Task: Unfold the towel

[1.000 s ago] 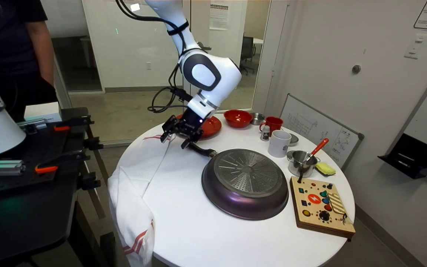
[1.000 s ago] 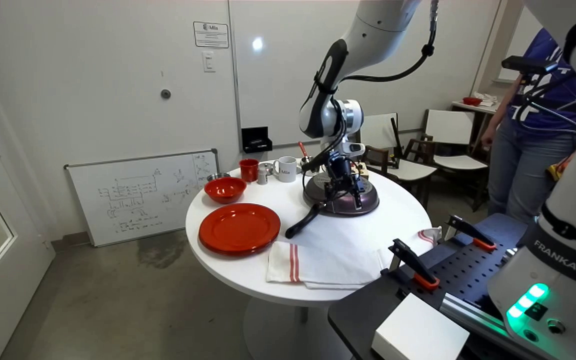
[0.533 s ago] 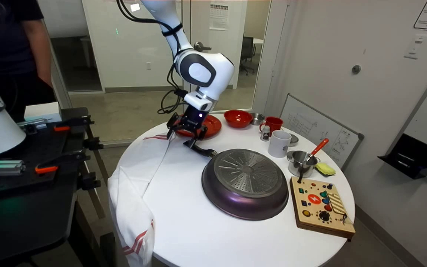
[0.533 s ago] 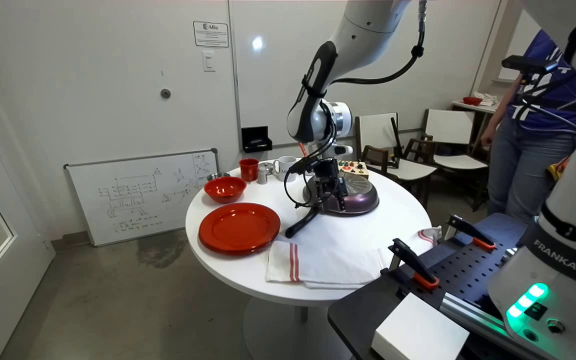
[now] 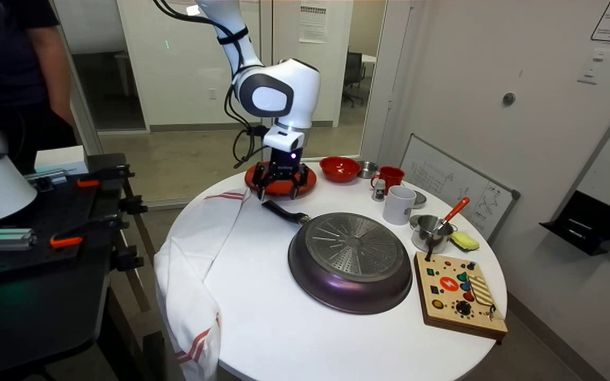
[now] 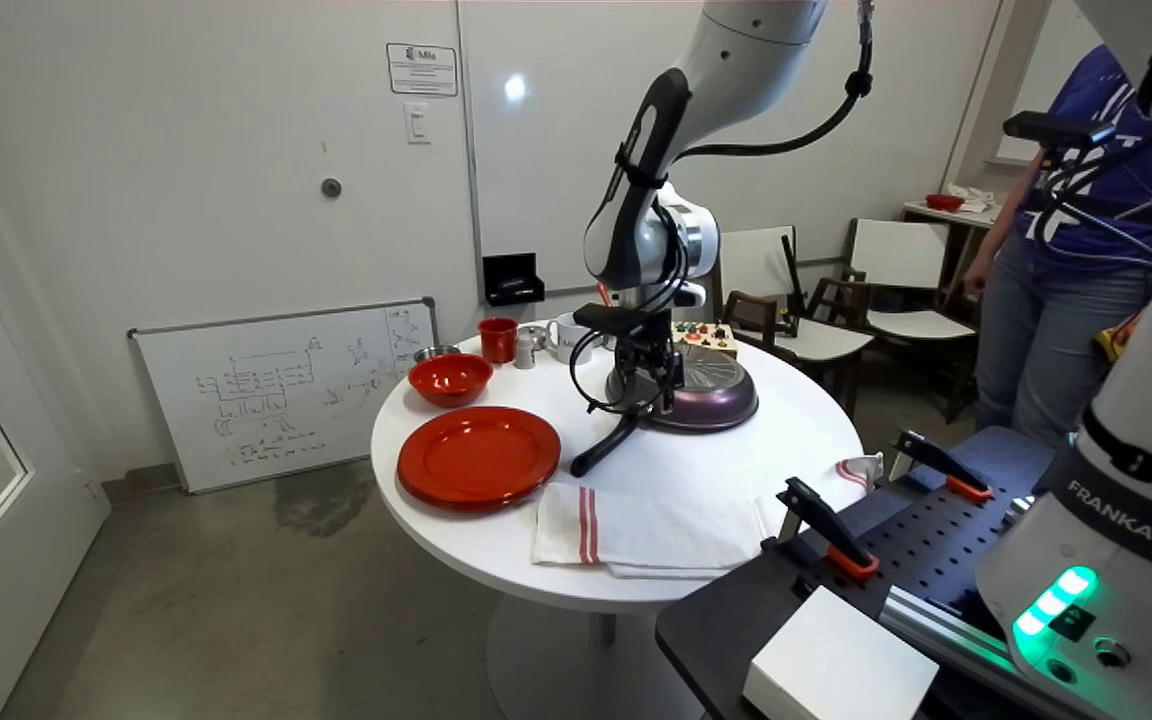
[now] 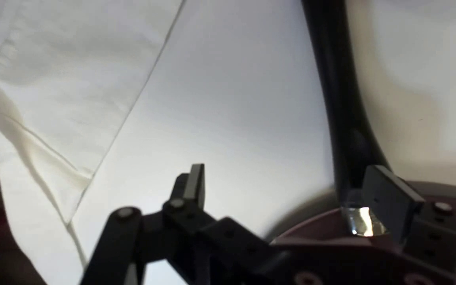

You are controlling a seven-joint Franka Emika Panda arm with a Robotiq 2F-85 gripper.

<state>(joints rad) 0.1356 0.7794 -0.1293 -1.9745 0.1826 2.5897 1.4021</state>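
Okay, I have the claw (image 5: 278, 193) wide, near the handle (image 5: 283, 212) of the upturned pan (image 5: 352, 259). Towel (image 5: 194, 254) lies apart from the pan, between it and the black bench (image 5: 51, 301). Legible: "Mila" on the wall sign (image 6: 422, 69) beyond the pan, "FRANKA EMI", cut off, on the arm base (image 6: 1126, 560).

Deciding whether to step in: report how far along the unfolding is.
Done: the towel lies along the edge of the table, red stripes showing at both ends. In hand: nothing; the open jaws hang near the pan handle, gripping no cloth. Left: the wrist view shows creases and an exterior view a doubled edge, so more spreading is probably needed.
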